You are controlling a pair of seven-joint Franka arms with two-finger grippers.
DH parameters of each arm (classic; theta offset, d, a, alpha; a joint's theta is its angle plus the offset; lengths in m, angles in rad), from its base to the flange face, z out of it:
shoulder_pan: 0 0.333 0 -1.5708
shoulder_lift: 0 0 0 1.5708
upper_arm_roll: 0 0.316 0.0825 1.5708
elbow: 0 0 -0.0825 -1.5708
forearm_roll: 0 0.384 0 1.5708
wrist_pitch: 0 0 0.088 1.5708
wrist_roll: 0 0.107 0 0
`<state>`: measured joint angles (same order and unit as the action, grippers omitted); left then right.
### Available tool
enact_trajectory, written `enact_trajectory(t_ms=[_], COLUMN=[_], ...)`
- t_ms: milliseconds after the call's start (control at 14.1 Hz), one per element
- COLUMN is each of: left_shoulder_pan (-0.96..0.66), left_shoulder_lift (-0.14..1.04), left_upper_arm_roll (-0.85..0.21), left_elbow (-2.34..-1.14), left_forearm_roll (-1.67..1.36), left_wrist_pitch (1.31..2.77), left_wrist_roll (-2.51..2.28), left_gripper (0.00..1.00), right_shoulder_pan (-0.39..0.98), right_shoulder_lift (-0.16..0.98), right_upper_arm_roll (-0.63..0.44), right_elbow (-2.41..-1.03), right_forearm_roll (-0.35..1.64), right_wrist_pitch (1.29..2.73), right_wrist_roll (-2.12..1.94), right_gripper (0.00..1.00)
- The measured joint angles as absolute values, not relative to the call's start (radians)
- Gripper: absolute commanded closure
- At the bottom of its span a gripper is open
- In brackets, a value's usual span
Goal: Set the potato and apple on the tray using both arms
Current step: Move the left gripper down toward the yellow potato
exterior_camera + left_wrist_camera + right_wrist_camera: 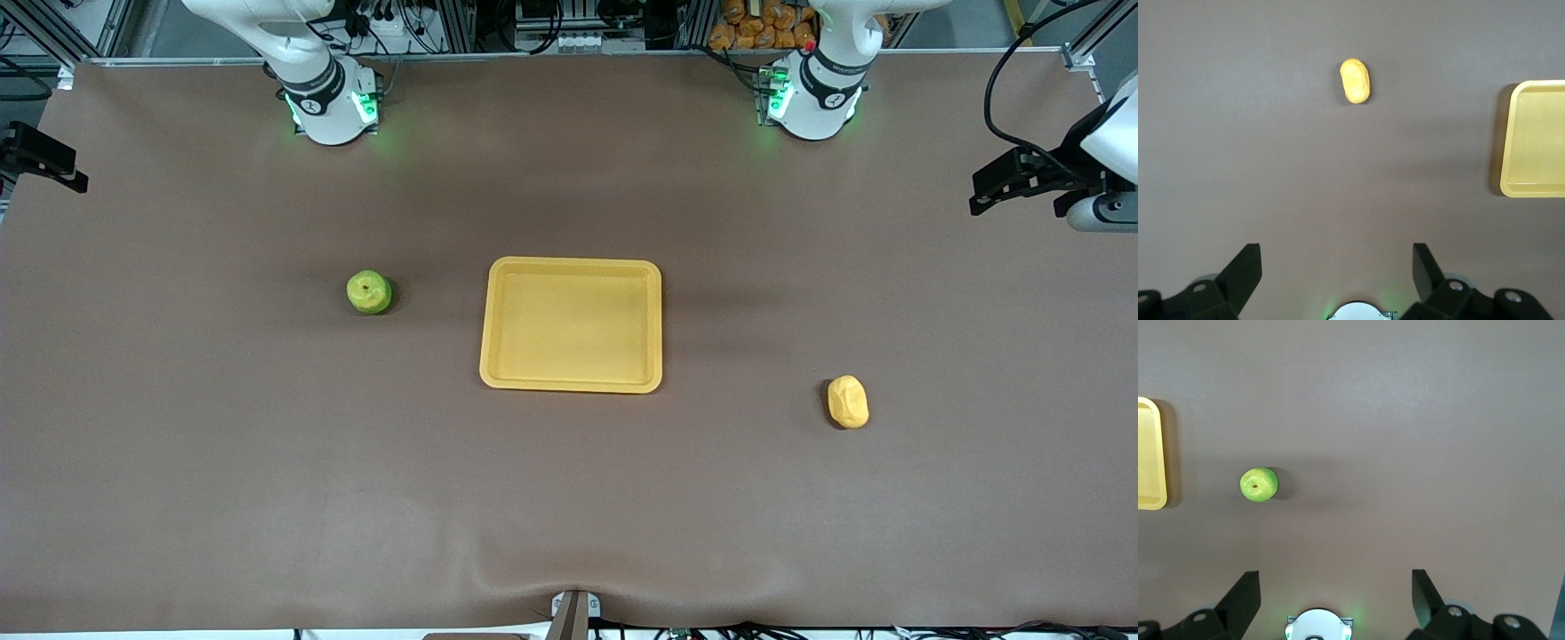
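Tray [498,320]: mid-table, empty. Apple [368,292], potato [847,402]: on table, apart. Left gripper [1337,270], right gripper [1336,595]: raised, jaws spread, holding nothing.

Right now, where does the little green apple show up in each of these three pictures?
Front view: the apple sits on the brown table, beside the yellow tray, toward the right arm's end.
Left wrist view: no apple; only the potato and a tray edge.
Right wrist view: the apple lies near the tray's rim.
Shared landmark: the yellow tray, in all three.
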<state>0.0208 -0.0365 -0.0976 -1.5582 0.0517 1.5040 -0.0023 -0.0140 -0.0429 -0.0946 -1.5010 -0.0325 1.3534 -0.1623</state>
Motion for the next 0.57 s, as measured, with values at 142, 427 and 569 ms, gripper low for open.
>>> enact_trajectory(t_ms=[142,427,569], left_shoulder_pan=[0.016,-0.003,-0.005], left_shoulder_lift=[-0.035,-0.023,-0.017], left_upper_arm_roll=[-0.103,-0.123,-0.131], left_elbow=[-1.558,-1.558,-1.558], left_forearm_roll=[0.052,0.051,0.051], left_wrist_pitch=[1.525,1.558,1.574], left_wrist_roll=[-0.002,-0.002,-0.002], left_gripper=[0.0,0.0,0.0], right_shoulder_pan=[-0.014,-0.019,-0.019], right_shoulder_lift=[-0.043,-0.043,-0.043], right_upper_arm_roll=[-0.095,-0.099,-0.099], right_elbow=[-1.501,-1.502,-1.502], right_forearm_roll=[-0.032,-0.032,-0.032], right_wrist_pitch=[1.353,1.353,1.353], right_wrist_roll=[-0.162,-0.162,-0.162], right_gripper=[0.0,0.0,0.0])
